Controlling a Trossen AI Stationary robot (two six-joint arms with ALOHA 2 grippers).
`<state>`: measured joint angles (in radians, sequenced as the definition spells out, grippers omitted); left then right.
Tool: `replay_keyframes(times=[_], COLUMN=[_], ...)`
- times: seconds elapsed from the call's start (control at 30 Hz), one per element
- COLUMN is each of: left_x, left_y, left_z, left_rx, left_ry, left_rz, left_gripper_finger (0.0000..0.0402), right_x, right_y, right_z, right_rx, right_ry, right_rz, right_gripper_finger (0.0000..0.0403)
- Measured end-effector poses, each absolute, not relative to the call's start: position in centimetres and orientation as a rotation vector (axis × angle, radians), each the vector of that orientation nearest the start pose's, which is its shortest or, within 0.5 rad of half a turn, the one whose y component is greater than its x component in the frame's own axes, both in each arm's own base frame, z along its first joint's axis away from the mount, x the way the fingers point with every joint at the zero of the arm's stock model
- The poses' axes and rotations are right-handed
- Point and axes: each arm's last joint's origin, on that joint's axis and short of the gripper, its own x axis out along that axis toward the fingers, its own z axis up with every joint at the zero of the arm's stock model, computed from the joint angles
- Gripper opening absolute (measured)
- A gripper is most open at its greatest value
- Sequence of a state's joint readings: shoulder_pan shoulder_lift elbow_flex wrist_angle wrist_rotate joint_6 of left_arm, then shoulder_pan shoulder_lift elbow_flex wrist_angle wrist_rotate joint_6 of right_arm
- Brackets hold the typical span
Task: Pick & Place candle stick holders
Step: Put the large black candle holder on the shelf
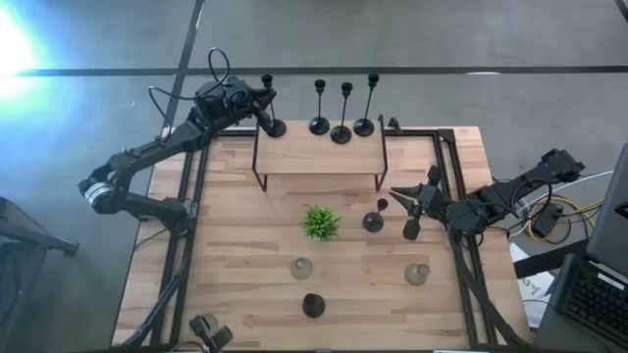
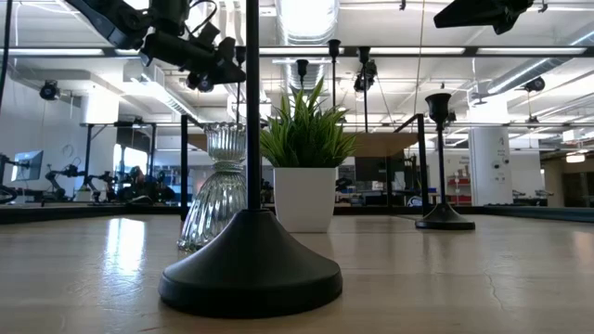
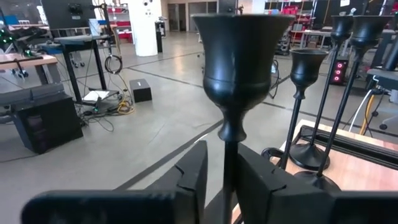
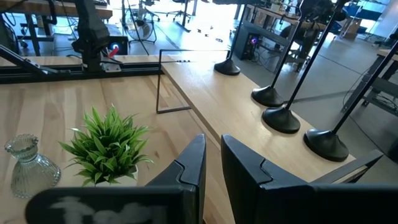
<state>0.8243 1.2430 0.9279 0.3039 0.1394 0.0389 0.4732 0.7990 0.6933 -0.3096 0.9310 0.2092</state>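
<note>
slim black candle stick holder (image 3: 239, 68), flared cup top, thin stem

4 slim black candle holders stand upright in a row on the raised wooden shelf at the table's 12 o'clock edge: the leftmost (image 1: 267, 106) apart at 11 o'clock, the other 3 (image 1: 343, 110) close together. 2 more black ones stand on the tabletop, a short one (image 1: 375, 218) near centre and another (image 1: 313, 305) at 6 o'clock. 2 squat ribbed glass holders sit at 6 (image 1: 301, 267) and 4 o'clock (image 1: 417, 274).
</note>
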Motion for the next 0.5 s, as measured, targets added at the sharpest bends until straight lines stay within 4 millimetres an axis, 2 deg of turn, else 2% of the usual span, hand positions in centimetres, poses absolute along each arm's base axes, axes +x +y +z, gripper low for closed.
replay_keyframes(times=[0.33,0.5], left_x=[19.29,19.25], left_y=[20.7,20.74], left_z=[33.36,33.36], left_rx=[0.022,0.013], left_ry=[0.019,0.015], left_rz=[0.696,0.691], left_gripper_finger=[0.009,0.0123], right_x=[15.63,15.62], right_y=[5.39,5.39], right_z=[29.22,29.22], right_rx=[-0.067,-0.067], right_ry=[0.27,0.27], right_rz=[-0.481,-0.481], right_gripper_finger=[0.0043,0.0043])
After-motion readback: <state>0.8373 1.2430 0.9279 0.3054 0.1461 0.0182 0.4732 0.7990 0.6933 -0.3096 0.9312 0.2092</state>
